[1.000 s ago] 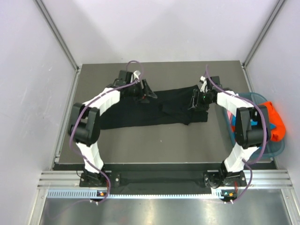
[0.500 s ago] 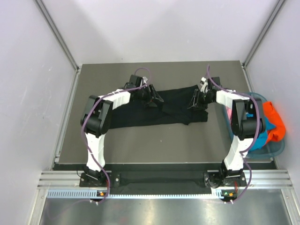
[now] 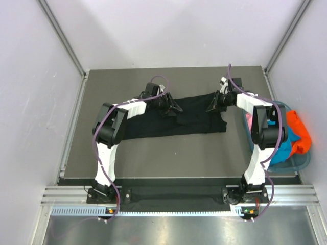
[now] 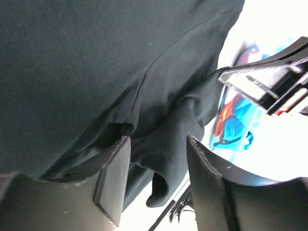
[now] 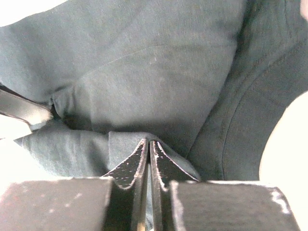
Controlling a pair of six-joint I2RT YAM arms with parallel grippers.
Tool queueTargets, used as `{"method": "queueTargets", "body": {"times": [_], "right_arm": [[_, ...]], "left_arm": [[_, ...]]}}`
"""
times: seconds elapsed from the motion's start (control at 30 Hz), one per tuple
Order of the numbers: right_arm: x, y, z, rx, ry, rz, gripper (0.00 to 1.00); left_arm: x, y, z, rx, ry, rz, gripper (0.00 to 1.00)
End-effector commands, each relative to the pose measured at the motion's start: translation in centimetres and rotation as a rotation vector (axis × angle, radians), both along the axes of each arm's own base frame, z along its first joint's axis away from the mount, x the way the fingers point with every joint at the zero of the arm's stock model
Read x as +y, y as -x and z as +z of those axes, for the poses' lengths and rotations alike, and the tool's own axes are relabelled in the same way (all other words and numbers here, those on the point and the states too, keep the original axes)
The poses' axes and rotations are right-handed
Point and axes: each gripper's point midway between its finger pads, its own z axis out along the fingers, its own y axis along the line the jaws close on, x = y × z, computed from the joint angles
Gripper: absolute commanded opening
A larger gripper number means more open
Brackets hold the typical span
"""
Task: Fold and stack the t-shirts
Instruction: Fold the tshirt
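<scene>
1. Black t-shirt (image 3: 189, 122) lies spread as a long band across the middle of the surface (image 3: 153, 153). Both arms reach to cloth inside its far edge.
2. Right claw (image 5: 147, 143) is pressed shut. Its tips pinch a small fold of the black cloth near the shirt's right end.
3. Left claw (image 4: 158, 142) stands partly wide. A ridge of cloth lies between its fingers but is not clamped.
4. Step in hand, as judged: secure the cloth at two points for a fold toward the near side.
5. Close the left claw fully on the ridge before any lift. A loose side would drag and skew the fold.
6. Raise both claws together and level, with the cloth taut between them.
7. Lift slowly, because the right pinch looks shallow and may slip.
8. Orange shirt (image 3: 299, 130) and teal shirt (image 3: 283, 145) sit in the basket (image 3: 301, 163) at the right side, apart from the fold area.
</scene>
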Motion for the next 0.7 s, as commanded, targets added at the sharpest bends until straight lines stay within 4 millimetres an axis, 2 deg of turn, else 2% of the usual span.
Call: {"method": "queueTargets", "body": {"times": [0.0, 0.1, 0.2, 0.23, 0.3, 0.33, 0.37, 0.47, 0.63, 0.67], "right_arm": [[-0.8, -2.4, 1.3, -0.079, 0.013, -0.004, 0.00], [-1.2, -2.9, 1.5, -0.094, 0.032, -0.008, 0.00], [-1.6, -3.3, 1.1, -0.088, 0.057, 0.000, 0.00], [-1.6, -3.5, 0.8, -0.083, 0.064, 0.007, 0.00], [-1.9, -3.7, 0.5, -0.076, 0.082, 0.007, 0.01], [-2.2, -3.7, 0.2, -0.067, 0.090, 0.001, 0.02], [-2.6, -3.8, 0.0, -0.065, 0.097, -0.009, 0.02], [-3.1, -3.8, -0.5, -0.048, 0.093, -0.028, 0.02], [-3.2, -3.7, -1.0, -0.036, 0.084, -0.031, 0.07], [-3.1, -3.7, -1.0, -0.037, 0.083, -0.029, 0.12]], "left_arm": [[-1.7, -0.7, 2.0, -0.063, 0.069, -0.024, 0.53], [-2.1, -0.9, 1.9, -0.061, 0.074, -0.023, 0.50], [-2.2, -1.1, 1.6, -0.062, 0.070, -0.017, 0.40], [-2.2, -1.1, 1.5, -0.061, 0.068, -0.016, 0.31], [-2.0, -1.3, 1.3, -0.068, 0.057, -0.005, 0.21], [-1.9, -1.3, 1.3, -0.082, 0.045, -0.005, 0.10], [-1.6, -1.3, 1.3, -0.086, 0.030, -0.002, 0.05], [-0.8, -1.7, 0.9, -0.138, -0.043, 0.013, 0.00], [0.6, -1.4, -1.8, -0.125, -0.183, -0.003, 0.00], [0.9, -1.9, -2.0, -0.135, -0.218, 0.010, 0.09]]}}
